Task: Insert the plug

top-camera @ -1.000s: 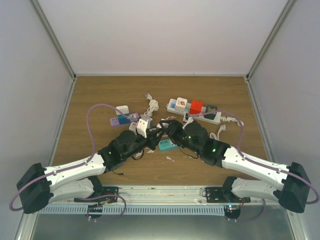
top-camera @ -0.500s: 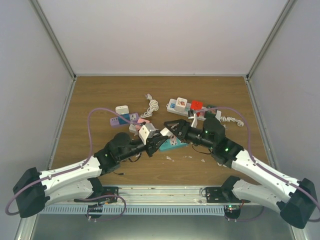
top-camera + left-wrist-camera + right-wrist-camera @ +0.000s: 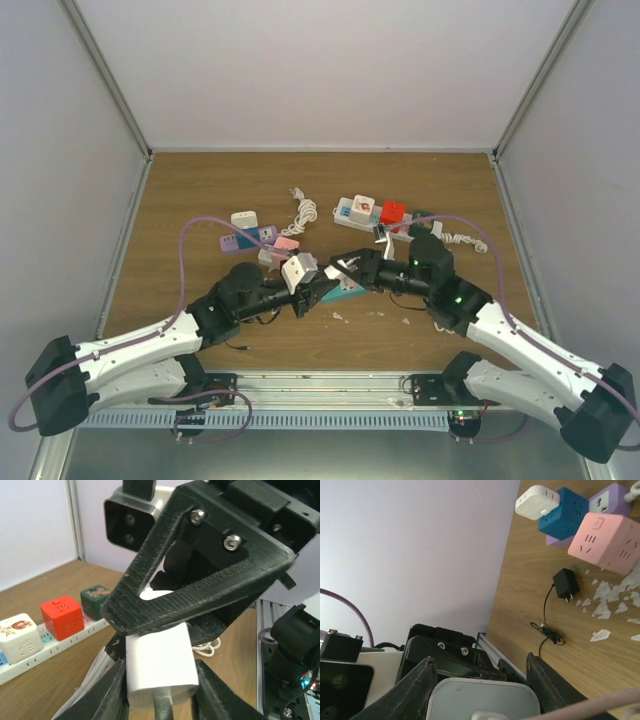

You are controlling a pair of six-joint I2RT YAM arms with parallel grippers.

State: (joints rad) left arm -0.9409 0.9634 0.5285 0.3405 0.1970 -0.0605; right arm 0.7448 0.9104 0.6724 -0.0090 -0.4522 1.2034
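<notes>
While the white plug adapter (image 3: 159,662) hangs above the middle of the bench (image 3: 200,190), the left end effector (image 3: 159,695) is clenched on it and the right end effector (image 3: 482,695) grasps it from the opposite side.

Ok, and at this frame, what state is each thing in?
white charger: clamped in the left pincer.
left pincer: shut on the white charger.
right pincer: fingers either side of a white block; grip unclear.
red cube: seated on the white strip.
black adapter: lying loose, unplugged.
pink socket cube: visible sockets empty.
</notes>
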